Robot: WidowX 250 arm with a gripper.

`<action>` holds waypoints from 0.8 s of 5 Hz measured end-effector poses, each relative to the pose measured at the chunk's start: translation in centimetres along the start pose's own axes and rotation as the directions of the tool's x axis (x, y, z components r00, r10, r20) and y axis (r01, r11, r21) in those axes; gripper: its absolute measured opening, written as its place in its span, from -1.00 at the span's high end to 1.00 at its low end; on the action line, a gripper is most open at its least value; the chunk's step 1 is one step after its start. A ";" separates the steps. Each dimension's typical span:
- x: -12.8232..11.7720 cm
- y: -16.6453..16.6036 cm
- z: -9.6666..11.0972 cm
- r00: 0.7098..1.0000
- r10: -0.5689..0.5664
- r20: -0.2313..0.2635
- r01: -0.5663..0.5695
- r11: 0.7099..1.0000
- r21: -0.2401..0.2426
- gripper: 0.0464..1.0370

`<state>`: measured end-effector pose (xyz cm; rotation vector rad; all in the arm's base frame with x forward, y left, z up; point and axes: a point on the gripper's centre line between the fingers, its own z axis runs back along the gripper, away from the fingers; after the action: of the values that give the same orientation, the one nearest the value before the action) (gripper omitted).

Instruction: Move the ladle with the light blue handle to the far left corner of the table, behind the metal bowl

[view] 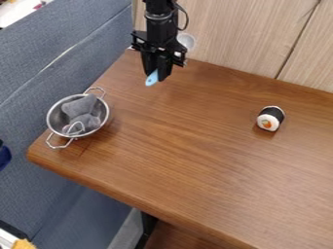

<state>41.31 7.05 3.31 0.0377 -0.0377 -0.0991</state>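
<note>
Blue utensil (151, 79), smooth, round-tipped, in the claw (157, 75)

two-handled metal bowl (58, 118), sushi roll (270, 118), brown table (195, 151)

From here I see a brown wooden table (189, 160) with a rounded edge, bearing a metal colander (50, 122) with two wire handles and a grey cloth (82, 108) inside at its left corner, and a toy sushi roll (270, 118) over toward the right.
</note>
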 end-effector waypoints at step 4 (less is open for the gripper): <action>1.9 6.3 -4.9 0.980 0.178 -0.093 -0.169 0.981 0.097 0.43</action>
<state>44.05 13.25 -1.31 0.1275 0.0564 0.0798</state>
